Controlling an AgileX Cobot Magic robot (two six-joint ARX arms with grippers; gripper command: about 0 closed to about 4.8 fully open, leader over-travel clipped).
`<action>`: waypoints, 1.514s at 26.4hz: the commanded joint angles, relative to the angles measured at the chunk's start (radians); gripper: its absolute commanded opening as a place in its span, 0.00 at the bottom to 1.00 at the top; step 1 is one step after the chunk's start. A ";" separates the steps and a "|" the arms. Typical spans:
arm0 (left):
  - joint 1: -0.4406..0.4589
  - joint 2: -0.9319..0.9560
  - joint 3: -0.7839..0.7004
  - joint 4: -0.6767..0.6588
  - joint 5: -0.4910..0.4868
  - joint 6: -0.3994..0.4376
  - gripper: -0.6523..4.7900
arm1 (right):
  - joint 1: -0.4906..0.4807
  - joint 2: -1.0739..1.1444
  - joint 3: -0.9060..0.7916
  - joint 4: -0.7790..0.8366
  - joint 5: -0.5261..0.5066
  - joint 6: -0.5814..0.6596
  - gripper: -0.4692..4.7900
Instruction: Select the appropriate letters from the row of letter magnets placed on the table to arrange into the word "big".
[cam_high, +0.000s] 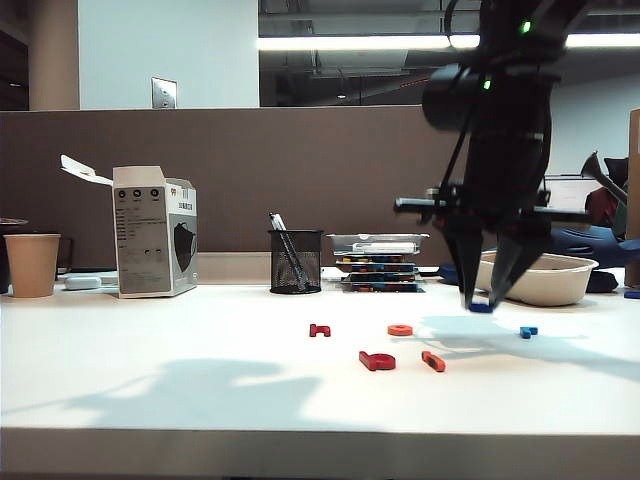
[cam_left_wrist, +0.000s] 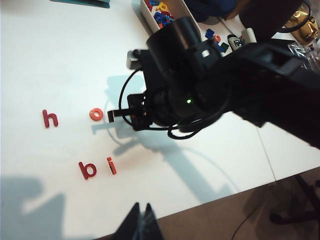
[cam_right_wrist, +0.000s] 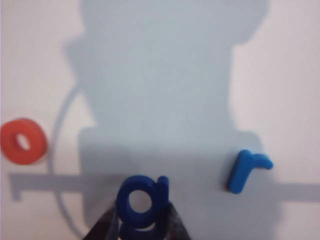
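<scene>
The "b" (cam_left_wrist: 87, 170) and "i" (cam_left_wrist: 111, 165) lay side by side on the table (cam_high: 150, 380). The right gripper (cam_high: 487, 300), above and beyond the "i", grasped the dark blue "g" (cam_right_wrist: 140, 202), not yet placed. The left gripper (cam_left_wrist: 141, 227) hung back from the "b", shut and empty.

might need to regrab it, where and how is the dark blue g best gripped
Pinch the dark blue g across its round loop, coming straight down from above. It is flat and thin, so its outer edges are the only faces to squeeze. The right gripper already holds it this way; the left gripper hangs apart, near the table's front edge.
</scene>
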 joint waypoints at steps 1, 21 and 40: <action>0.000 -0.003 0.002 0.009 -0.003 0.001 0.11 | 0.002 -0.042 0.005 -0.031 -0.002 0.000 0.28; 0.000 -0.003 0.002 0.009 -0.003 0.001 0.11 | 0.090 -0.053 -0.003 -0.150 0.000 0.002 0.30; 0.000 -0.003 0.002 0.009 -0.003 0.001 0.11 | 0.121 -0.118 -0.213 -0.016 -0.010 0.062 0.30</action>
